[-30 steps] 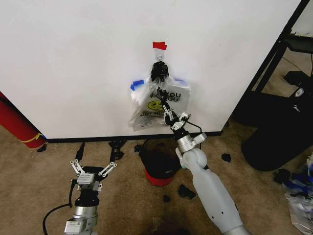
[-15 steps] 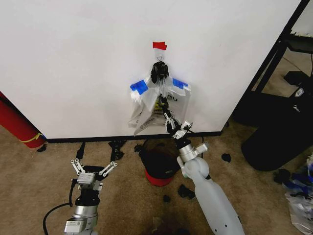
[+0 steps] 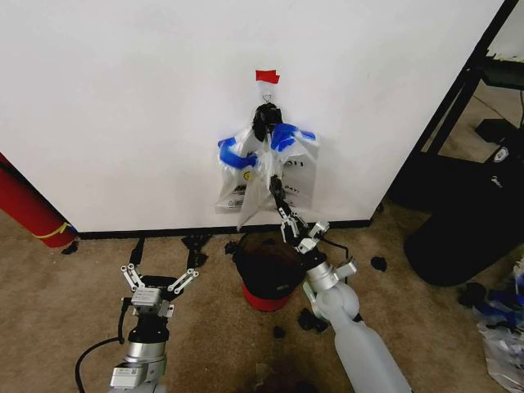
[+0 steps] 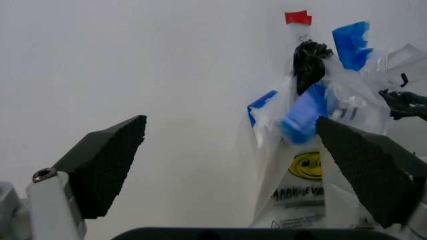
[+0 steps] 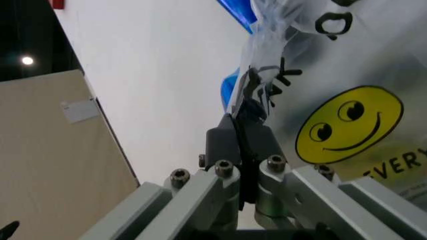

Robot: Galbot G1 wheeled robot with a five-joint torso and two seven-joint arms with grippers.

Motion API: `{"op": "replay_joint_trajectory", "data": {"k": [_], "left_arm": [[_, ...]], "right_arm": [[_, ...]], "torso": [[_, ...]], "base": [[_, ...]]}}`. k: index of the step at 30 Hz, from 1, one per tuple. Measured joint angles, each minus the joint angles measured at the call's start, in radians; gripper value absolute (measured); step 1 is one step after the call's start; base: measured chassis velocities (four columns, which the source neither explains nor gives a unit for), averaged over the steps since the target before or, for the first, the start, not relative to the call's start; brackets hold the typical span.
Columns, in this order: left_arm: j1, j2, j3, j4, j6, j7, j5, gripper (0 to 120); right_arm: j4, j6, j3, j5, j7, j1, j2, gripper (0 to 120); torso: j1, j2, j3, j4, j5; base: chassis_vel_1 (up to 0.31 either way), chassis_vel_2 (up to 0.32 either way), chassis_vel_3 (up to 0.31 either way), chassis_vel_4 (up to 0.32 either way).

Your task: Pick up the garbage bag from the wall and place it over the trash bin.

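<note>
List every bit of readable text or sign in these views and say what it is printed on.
"EVERY": partial black print on the garbage bag, below its yellow smiley face, right wrist view.
Black print under the smiley in the left wrist view: blurred, not readable.
Black print on the bags in the head view: mostly too small to read, but "DAY!" can be made out.
Red tape strip on the wall: no text.

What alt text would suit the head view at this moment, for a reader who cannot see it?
The right gripper, shut on a thin see-through plastic garbage bag, holds it against the plain white wall, just above the small round red trash bin on the carpet. A bundle of like bags hangs from a hook under red tape, and the left gripper sits open, low to the left.
</note>
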State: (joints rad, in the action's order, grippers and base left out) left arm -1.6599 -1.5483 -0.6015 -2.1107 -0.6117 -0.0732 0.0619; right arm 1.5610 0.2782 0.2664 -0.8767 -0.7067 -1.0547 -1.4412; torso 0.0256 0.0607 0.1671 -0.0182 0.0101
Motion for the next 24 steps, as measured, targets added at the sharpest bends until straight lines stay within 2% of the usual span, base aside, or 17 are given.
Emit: {"op": "replay_joint_trajectory", "data": {"k": [24], "left_arm": [[-0.006,0.001,0.001,-0.002,-0.011,0.002,-0.001,100]], "right_arm": [[0.021,0.023,0.018,0.002,-0.105,-0.110,-0.013,0]], "torso": [[0.000,0.000,0.000,0.0000,0.0000]], "base": [[0.000,0.000,0.000,0.000]]}}
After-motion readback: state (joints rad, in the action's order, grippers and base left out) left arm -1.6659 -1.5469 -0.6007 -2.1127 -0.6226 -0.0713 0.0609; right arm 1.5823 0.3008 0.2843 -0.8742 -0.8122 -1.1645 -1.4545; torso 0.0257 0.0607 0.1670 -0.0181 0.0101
